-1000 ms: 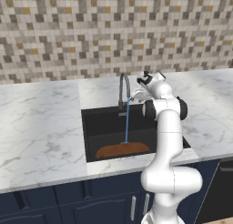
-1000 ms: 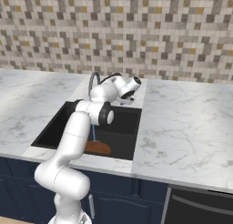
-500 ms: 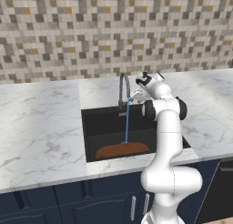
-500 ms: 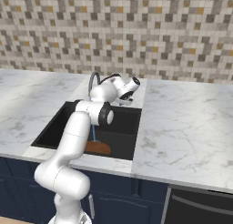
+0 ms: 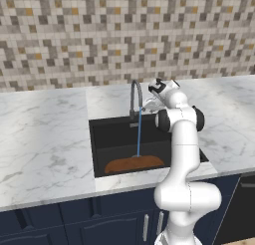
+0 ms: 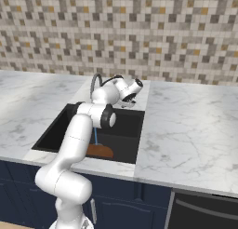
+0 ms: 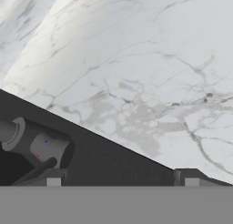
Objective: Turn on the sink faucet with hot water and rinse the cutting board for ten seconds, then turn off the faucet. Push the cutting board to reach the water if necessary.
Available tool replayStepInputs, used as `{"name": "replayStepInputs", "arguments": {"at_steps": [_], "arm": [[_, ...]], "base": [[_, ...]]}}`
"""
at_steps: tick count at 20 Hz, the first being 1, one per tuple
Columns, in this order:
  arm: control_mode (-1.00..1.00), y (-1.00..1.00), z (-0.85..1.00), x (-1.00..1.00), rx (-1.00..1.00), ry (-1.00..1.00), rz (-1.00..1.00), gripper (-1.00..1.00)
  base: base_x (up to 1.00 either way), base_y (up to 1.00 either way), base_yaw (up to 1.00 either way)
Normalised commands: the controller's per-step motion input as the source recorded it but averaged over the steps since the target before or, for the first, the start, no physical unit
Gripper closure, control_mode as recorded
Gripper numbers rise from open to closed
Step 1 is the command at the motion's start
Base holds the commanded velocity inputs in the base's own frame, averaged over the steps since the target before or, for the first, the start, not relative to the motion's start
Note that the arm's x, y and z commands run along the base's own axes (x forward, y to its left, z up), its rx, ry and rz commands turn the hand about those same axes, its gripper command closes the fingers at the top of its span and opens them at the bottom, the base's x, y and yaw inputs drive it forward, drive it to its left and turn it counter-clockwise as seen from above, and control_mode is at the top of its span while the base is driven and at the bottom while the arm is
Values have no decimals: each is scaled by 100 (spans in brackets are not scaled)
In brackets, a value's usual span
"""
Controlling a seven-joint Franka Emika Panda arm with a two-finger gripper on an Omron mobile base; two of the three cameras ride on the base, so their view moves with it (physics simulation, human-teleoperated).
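Marble bench (image 5: 45,139) around black sink (image 5: 114,134); arm bent over basin, hand (image 5: 155,87) beside faucet (image 5: 135,97), fingers spread, gripping nothing. Water (image 5: 139,132) fell just behind cutting board (image 5: 133,164) at basin's front.

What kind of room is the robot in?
It looks like a kitchen: a deep matte-black sink set in a white marble counter, a dark-grey gooseneck faucet running blue water just behind an orange-brown wooden cutting board.
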Motion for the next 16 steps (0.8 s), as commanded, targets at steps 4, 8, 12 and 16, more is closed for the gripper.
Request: {"name": "replayStepInputs", "arguments": {"at_steps": [4, 8, 12, 16], "arm": [[-100, 37, -11, 0, -1, 0, 0, -100], [-100, 44, -12, 0, -1, 0, 0, -100], [-100, 46, -15, 0, -2, 0, 0, -100], [-100, 52, -19, 0, -2, 0, 0, -100]], "base": [[0, 0, 0], [0, 0, 0], [0, 0, 0], [0, 0, 0]]}}
